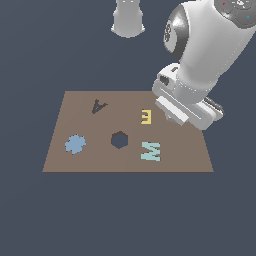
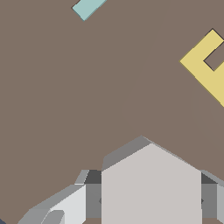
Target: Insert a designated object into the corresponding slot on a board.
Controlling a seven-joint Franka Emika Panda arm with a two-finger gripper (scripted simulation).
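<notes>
Hexagonal grey block [image 2: 151, 186] sits between the jaws in the wrist view, its pale top face filling the space from one finger [image 2: 65, 205] to the other at the bottom edge of the picture. The gripper [image 2: 151, 201] is closed on it: dark pads press against both flat sides of the block, with no gap to be seen. One pointed corner of the block juts forward past the fingers, over bare brown board [image 2: 87, 87].

Just beyond the jaws, to one side, lies the yellow E [image 2: 203, 63], only partly in the wrist picture. Farther out on the other side a corner of the teal M [image 2: 87, 8] shows at the edge.

In the exterior view the arm hides the gripper and the block; the wrist hangs over the board [image 1: 65, 120] near its edge on the exterior view's right, just beside the E [image 1: 146, 116]. The M [image 1: 150, 151] is a little farther off. The hexagonal slot [image 1: 119, 140] lies beyond them, well apart from the jaws, near the middle of the board, and it is open and dark. Farther still are the dark A cut-out [image 1: 98, 106] and the blue flower shape [image 1: 75, 144].
</notes>
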